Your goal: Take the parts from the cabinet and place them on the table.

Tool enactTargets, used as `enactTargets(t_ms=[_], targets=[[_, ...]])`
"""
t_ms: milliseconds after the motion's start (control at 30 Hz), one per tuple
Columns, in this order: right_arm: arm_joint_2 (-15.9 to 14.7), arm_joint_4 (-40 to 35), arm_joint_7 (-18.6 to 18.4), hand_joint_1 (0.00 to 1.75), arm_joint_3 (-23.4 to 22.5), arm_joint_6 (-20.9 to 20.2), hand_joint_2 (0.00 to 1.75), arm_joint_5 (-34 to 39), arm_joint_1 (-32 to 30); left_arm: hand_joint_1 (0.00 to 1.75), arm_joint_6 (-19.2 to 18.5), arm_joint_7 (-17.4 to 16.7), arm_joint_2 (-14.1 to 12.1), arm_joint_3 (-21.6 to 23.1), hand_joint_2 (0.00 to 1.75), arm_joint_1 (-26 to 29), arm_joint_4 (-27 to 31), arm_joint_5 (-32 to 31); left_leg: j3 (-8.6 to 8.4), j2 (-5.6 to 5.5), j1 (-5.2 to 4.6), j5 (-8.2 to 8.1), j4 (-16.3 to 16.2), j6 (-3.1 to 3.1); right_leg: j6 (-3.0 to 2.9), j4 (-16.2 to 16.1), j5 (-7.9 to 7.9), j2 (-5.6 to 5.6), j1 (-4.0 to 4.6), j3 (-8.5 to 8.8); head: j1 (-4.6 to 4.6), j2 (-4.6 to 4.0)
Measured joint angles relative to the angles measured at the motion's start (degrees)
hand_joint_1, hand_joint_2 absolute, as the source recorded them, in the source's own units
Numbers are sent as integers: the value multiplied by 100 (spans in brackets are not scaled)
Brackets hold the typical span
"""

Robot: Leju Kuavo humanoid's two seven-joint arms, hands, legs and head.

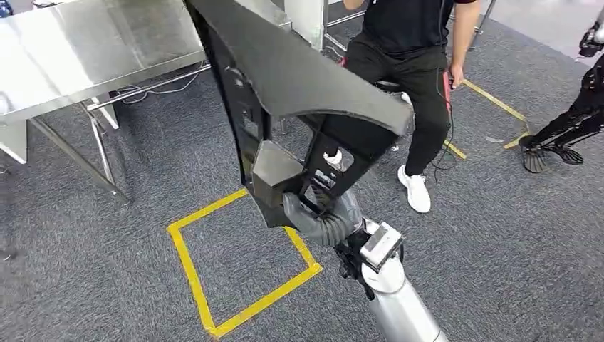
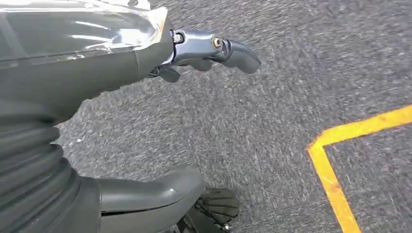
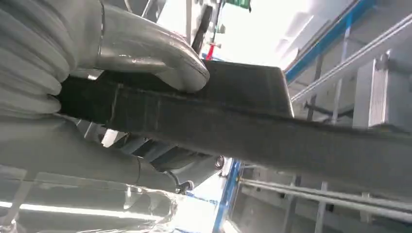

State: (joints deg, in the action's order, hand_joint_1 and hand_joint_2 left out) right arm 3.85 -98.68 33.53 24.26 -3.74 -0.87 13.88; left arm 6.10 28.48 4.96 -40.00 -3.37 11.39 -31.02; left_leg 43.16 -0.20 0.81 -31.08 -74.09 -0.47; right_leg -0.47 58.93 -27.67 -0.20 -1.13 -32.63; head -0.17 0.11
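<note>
From the head view, the right robot hand [image 1: 324, 214] grips the lower end of a large black part [image 1: 299, 78], a long moulded panel that rises up and away from the robot's arm. The steel bench [image 1: 92, 53] stands off to the left, well apart from the part, with yellow floor tape [image 1: 186, 263] marking a square on the grey carpet below the part. A seated person [image 1: 413, 64] is beyond the part, and another robot's legs [image 1: 563, 132] stand at the far right. I judge this to be the carrying step: the part is out of the cabinet and not yet set down.

In the left wrist view, the left robot hand [image 2: 145, 53] hangs over the carpet, fingers loosely apart with nothing in them.

In the right wrist view, the thumb [image 3: 155, 53] presses on one face of the part's edge [image 3: 252, 121] and fingers back it from the other side, a firm clamp.

Next, the robot probably needs to turn left toward the bench and lower the long panel flat, keeping its far end away from the person.
</note>
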Motion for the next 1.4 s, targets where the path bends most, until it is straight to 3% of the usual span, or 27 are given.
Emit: enactTargets(t_ms=[100, 133, 167, 200, 233, 333, 667, 700, 733, 767, 800, 867, 900, 933, 967, 1000, 1067, 1100, 1133, 1167, 1267, 1300, 1400], targets=[[20, 0, -15, 175, -17, 9, 175, 0, 11, 0, -4, 0, -13, 0, 175, -4, 0, -20, -722, 43, -19, 657, 1405, 117, 10, -3, -22, -25, 10, 33, 0, 0], [31, 0, -24, 175, -31, 20, 175, -2, 11, 0, -9, -7, -17, 0, 175, -19, 0, -24, -784, 90, -65, 558, 1523, 138, 34, 6, -34, -34, 72, 16, 2, 0], [31, 0, -37, 175, -44, 28, 175, -18, 13, 0, -15, -7, -15, 0, 175, -26, 0, -33, -771, 66, -78, 570, 1536, 143, 45, 2, -36, -37, 52, 6, 4, 0], [31, 0, -52, 175, -52, 33, 175, -26, 6, 0, -30, -22, -4, -2, 175, -25, 0, -33, -780, 62, -67, 596, 1560, 58, 29, 20, -61, -40, 132, -8, 15, 0], [28, 0, -52, 175, -65, 35, 175, -31, 2, 0, -48, -26, -7, -2, 175, -23, 0, -33, -783, 51, -91, 598, 1557, 68, 32, 18, -59, -48, 96, -7, 11, 0], [31, 0, -55, 175, -94, 35, 175, -31, 2, 0, -70, -39, -13, -4, 175, -24, 0, -33, -780, 22, -127, 592, 1556, 107, 47, -8, -52, -68, 94, 18, 11, 0], [31, 0, -68, 175, -109, 44, 175, -72, 4, 0, -114, -70, -13, -4, 175, -24, 0, -72, -774, 2, -139, 577, 1545, 176, 100, -80, -20, -80, 48, 52, 11, 0], [39, 0, -68, 175, -109, 44, 175, -79, 3, 0, -114, -72, -35, -4, 175, -26, 2, -79, -775, -3, -155, 546, 1561, 273, 202, -144, -4, -97, -36, 89, 0, 0], [61, -2, -77, 175, -111, 46, 175, -81, 8, 0, -114, -74, -37, -4, 175, -29, 2, -87, -855, 2, -135, 570, 1688, 334, 236, -234, 9, -100, 15, 154, 2, 0], [70, -9, -83, 175, -120, 50, 175, -83, 8, 0, -116, -74, -20, -4, 175, -21, 2, -96, -985, 3, -53, 664, 1851, 358, 232, -169, 7, -76, 24, 130, 15, 0], [72, -13, -81, 175, -120, 52, 175, -83, 14, 0, -118, -72, -7, -4, 175, -28, 2, -103, -1041, -5, -50, 685, 1915, 397, 213, 8, -79, -50, 24, 49, 28, 0], [66, -13, -83, 175, -129, 52, 175, -87, 13, 0, -127, -72, -7, -4, 175, -46, 2, -116, -1052, -14, -40, 685, 1917, 403, 162, 852, -415, -16, 13, -415, 26, 0], [52, -11, -90, 175, -136, 52, 175, -87, -9, 0, -127, -70, 2, -4, 175, -44, 2, -125, -1051, -32, -39, 670, 1915, 394, 173, 1278, -542, -9, -5, -675, 28, 0], [46, -11, -90, 175, -135, 52, 175, -94, -13, 0, -125, -72, 4, -4, 175, -38, 2, -129, -1054, -44, -31, 654, 1911, 370, 214, 1502, -561, -10, -27, -830, 24, 0], [44, -11, -90, 175, -133, 52, 175, -101, -16, 0, -120, -72, 9, -4, 175, -28, 2, -133, -1072, -63, -15, 634, 1905, 336, 281, 1410, -464, -10, -62, -821, 26, 0], [44, -11, -92, 175, -136, 52, 175, -101, -16, 0, -116, -74, 17, -4, 175, -27, 2, -138, -1094, -81, 18, 605, 1889, 289, 377, 1075, -280, -11, -100, -675, 24, 0], [44, -11, -92, 175, -133, 52, 175, -101, -9, 0, -116, -74, 24, -4, 175, -29, 2, -140, -1100, -115, 96, 495, 1750, 149, 570, 129, 121, -10, -190, -207, 26, 0], [39, -2, -92, 175, -136, 52, 175, -101, -8, 0, -114, -74, -2, -7, 175, -28, 7, -144, -1072, -131, 65, 412, 1663, 63, 562, 86, 82, -10, -180, -174, 35, 0], [50, -4, -94, 175, -129, 50, 175, -109, -13, 0, -114, -72, -9, -9, 175, -29, 7, -146, -1053, -134, 62, 333, 1584, 12, 417, 48, 56, 15, -155, -131, 52, 0], [48, 0, -103, 175, -133, 50, 175, -112, -16, 0, -114, -68, -2, -9, 175, -30, 9, -149, -1055, -132, 64, 326, 1601, 3, 331, 79, 33, 10, -152, -135, 35, 0], [52, -2, -103, 175, -136, 50, 175, -114, -15, 0, -116, -70, 0, -9, 175, -23, 11, -164, -1118, -109, 134, 281, 1592, -29, 206, 82, -17, 27, -135, -73, 28, 0], [52, -2, -103, 175, -138, 50, 175, -114, -10, 0, -114, -68, 0, -9, 175, -36, 11, -166, -1031, -43, 131, 204, 1376, -30, 163, 81, -49, 19, -125, -19, 33, 0], [57, 0, -103, 175, -138, 50, 175, -111, -11, 0, -114, -66, 0, -9, 175, -25, 11, -181, -192, 8, 119, -255, 65, -34, 47, 81, -137, 11, -51, 50, 31, 0]])
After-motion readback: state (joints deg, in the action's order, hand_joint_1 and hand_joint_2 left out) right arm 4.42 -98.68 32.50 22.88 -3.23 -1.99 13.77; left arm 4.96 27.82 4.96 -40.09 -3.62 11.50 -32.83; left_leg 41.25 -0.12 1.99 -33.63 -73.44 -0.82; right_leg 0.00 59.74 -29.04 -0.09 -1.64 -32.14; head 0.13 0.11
